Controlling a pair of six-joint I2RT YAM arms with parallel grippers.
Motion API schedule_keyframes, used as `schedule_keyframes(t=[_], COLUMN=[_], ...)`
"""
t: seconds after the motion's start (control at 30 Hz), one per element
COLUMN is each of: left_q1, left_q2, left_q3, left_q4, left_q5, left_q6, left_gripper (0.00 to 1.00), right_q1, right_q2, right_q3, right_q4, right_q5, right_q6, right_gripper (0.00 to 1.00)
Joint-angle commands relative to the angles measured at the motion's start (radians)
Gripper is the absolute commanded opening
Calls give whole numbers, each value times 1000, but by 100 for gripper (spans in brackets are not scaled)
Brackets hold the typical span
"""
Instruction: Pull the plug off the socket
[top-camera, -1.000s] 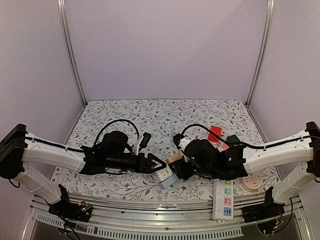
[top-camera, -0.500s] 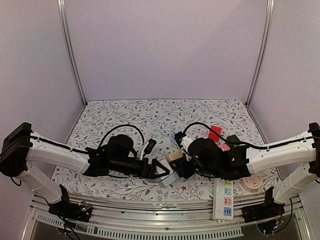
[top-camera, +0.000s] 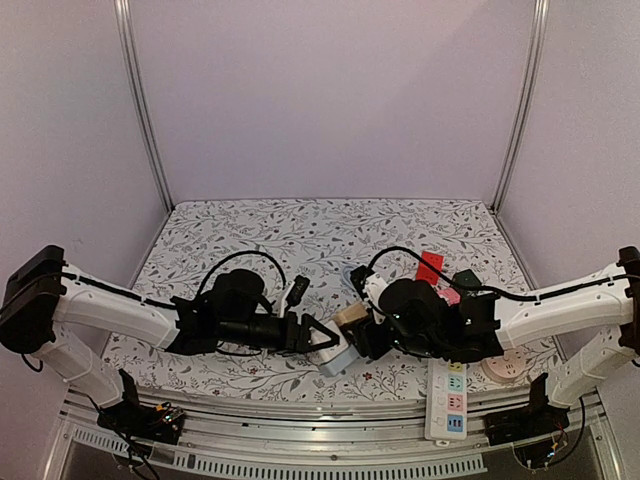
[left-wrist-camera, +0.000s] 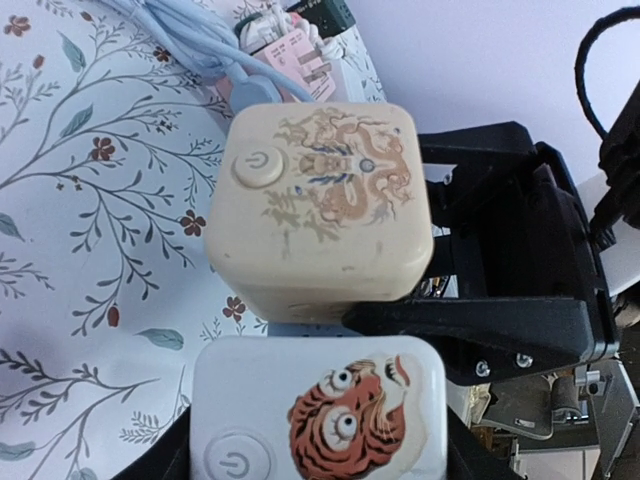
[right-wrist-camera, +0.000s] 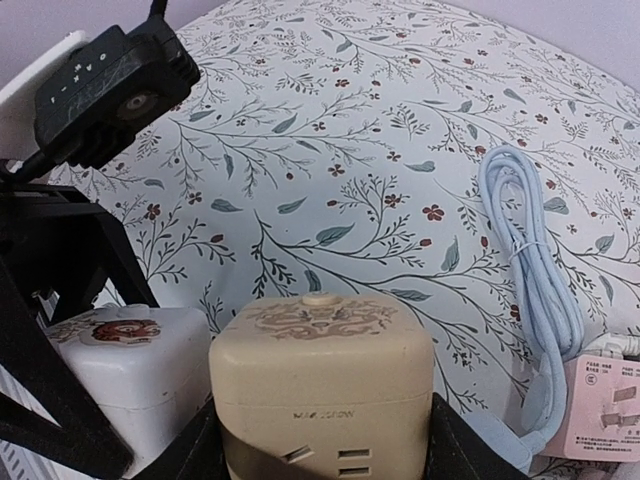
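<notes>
- Top view: the beige cube (top-camera: 349, 315) and the white cube (top-camera: 335, 356) are held plugged together as one block above the table (top-camera: 300, 230), midway between the two arms.
- The block's long axis runs roughly near to far, with the white cube towards the bases and the beige one beyond it.
- The left gripper (top-camera: 322, 337) comes in from the left at the white cube, and the right gripper (top-camera: 366, 338) from the right at the beige one. Each arm is nearest its own half.
- In my judgement the separation has to run along that axis, across both arms' line of approach.
- Left wrist view: the white cube fills the bottom of the frame, with the camera's own fingers (left-wrist-camera: 150, 468) dark at either side of it.
- Those jaws stand part open, flanking the cube. I cannot tell whether they are pressing on it.
- The beige cube lies directly ahead, butted against the white one with no gap visible at the joint. A finger (left-wrist-camera: 470, 325) of the other arm runs along its side.
- Right wrist view: the beige cube sits between this camera's fingers (right-wrist-camera: 455, 445), which bear on both flanks. The jaws are clamped on it at about half their width.
- The white cube is immediately left of it, touching, with a black finger (right-wrist-camera: 60, 410) of the left arm across it.
- A blue cable (right-wrist-camera: 530, 290) lies loose to the right.
- Which cube is plug and which is socket cannot be determined from these views.
</notes>
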Motion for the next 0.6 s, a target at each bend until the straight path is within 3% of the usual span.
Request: schedule_keyframes(t=[0.0, 0.17, 0.33, 0.57], left_q1=[-13, -2, 30, 34], left_q2=[2, -6, 0, 10], left_q3=[-21, -15, -11, -5], left_q4=[39, 38, 71, 63], left_q5=[1, 25, 85, 98], left_q6=[-24, -43, -69, -57], left_gripper=[42, 23, 10, 3], right_q1=[15, 74, 132, 155], right_q2=[-57, -72, -74, -42], right_q3=[-1, 3, 7, 20], right_q4=[87, 88, 87, 77], right_q5=[42, 92, 115, 212], right_q6=[-27, -127, -203, -169], right_gripper=[25, 24, 24, 24])
